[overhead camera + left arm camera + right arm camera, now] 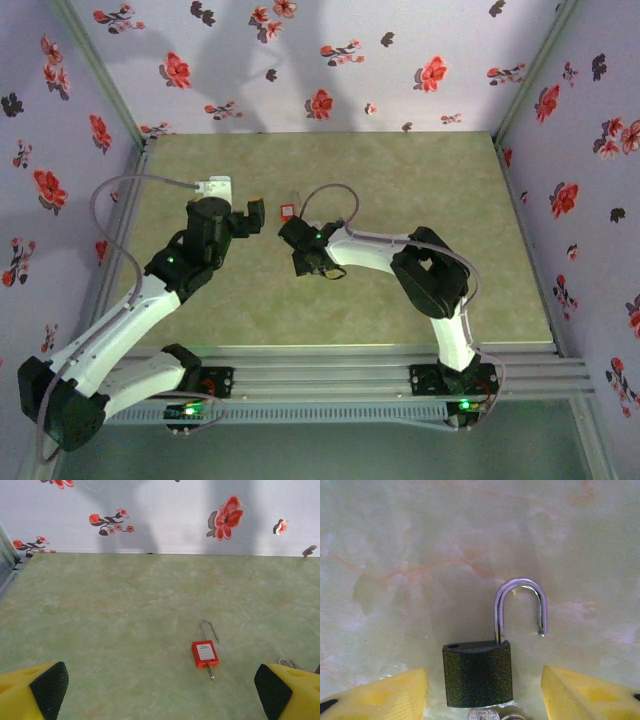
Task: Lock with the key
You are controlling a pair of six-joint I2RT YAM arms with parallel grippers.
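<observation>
The right gripper (483,670) is open. Its two yellow fingers stand either side of a dark grey, square-bodied metal padlock (477,680), with bare surface showing in both gaps, so nothing is gripped. Going by where this gripper sits in the top view, the padlock lies flat on the pale green marbled tabletop (395,555), a little left of its middle and about halfway between the near and far edges. Its long axis runs straight away from the wrist. The silvery shackle (520,600) points outward and is open, its free end swung to the side opposite the hole in the body's top. I judge the small silvery metal key (482,714) to be the round piece touching the padlock's base, with a thin metal ring (514,716) just beside it. Its blade is hidden, probably inside the lock. So the key lies on the wrist side of the lock, between and behind the fingertips, and the right arm is plainly the nearer. The left gripper (161,680) is also spread wide and holds nothing. Ahead of it, toward the far edge, lies a red square padlock (205,654) with a thin open shackle, apart from its fingers.
</observation>
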